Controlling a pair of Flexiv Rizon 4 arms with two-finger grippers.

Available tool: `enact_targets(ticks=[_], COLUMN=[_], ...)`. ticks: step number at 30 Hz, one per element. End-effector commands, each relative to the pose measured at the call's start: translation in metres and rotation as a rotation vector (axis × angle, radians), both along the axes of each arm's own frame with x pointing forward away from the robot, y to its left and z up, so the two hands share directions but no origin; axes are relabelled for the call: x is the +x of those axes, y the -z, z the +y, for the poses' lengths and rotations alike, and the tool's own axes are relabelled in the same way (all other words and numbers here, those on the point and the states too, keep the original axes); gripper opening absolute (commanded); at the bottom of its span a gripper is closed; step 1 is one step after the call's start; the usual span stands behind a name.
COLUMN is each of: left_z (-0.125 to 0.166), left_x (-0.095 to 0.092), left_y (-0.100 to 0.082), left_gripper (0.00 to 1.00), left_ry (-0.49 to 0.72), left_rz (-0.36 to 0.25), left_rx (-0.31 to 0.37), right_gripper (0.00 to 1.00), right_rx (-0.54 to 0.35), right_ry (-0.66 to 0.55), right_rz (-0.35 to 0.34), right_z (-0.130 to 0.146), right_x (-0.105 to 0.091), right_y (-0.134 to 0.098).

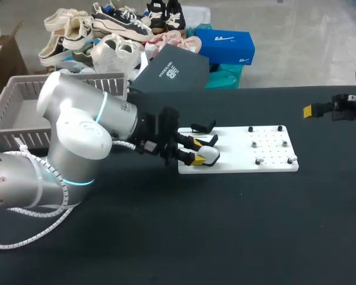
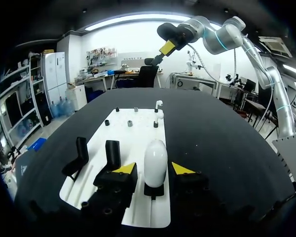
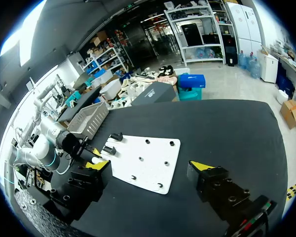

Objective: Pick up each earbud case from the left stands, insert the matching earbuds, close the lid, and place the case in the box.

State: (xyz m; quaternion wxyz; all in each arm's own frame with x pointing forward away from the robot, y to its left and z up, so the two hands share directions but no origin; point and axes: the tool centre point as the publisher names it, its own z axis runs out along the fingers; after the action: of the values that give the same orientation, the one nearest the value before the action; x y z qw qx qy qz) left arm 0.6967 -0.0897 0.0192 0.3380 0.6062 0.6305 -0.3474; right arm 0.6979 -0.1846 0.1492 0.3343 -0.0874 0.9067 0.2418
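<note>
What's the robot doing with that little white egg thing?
The left gripper is at the white earbud case, which stands upright on its stand on the white board. Its jaws are open on either side of the case and don't seem to squeeze it yet. The right gripper hangs open, away from the board, holding nothing.

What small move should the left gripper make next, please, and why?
Probably shut the left gripper on the case. It straddles the case, which stands upright on its stand, with a gap showing on each side, so it seems lined up but is not yet gripping.
</note>
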Motion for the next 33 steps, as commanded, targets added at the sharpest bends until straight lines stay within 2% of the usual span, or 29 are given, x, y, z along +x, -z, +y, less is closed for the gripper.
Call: enact_targets(ticks=[1, 10, 13, 16, 17, 26, 33], left_z=[-0.001, -0.002, -0.002, -0.002, -0.002, 0.002, 0.006], left_x=[0.003, 0.004, 0.004, 0.004, 0.004, 0.003, -0.004], left_y=[0.002, 0.004, 0.004, 0.004, 0.004, -0.004, -0.024], left_gripper=[0.44, 0.38, 0.19, 0.11, 0.00, 0.00, 0.00], left_ry=[0.004, 0.002, 0.002, 0.004, 0.005, 0.014, 0.035], left_rz=[0.002, 0.004, 0.002, 0.003, 0.004, 0.007, 0.002], left_rx=[0.001, 0.001, 0.001, 0.000, -0.001, -0.021, -0.075], right_gripper=[1.00, 1.00, 1.00, 1.00, 1.00, 1.00, 1.00], right_rx=[-0.002, -0.002, -0.002, -0.002, -0.002, -0.002, -0.002], right_ry=[0.001, 0.001, 0.001, 0.001, 0.001, 0.001, 0.001], right_rz=[0.001, 0.001, 0.001, 0.001, 0.001, 0.001, 0.001], right_z=[0.000, 0.000, 0.000, 0.000, 0.000, 0.000, 0.000], right_x=[0.000, 0.000, 0.000, 0.000, 0.000, 0.000, 0.000], right_y=[0.000, 0.000, 0.000, 0.000, 0.000, 0.000, 0.000])
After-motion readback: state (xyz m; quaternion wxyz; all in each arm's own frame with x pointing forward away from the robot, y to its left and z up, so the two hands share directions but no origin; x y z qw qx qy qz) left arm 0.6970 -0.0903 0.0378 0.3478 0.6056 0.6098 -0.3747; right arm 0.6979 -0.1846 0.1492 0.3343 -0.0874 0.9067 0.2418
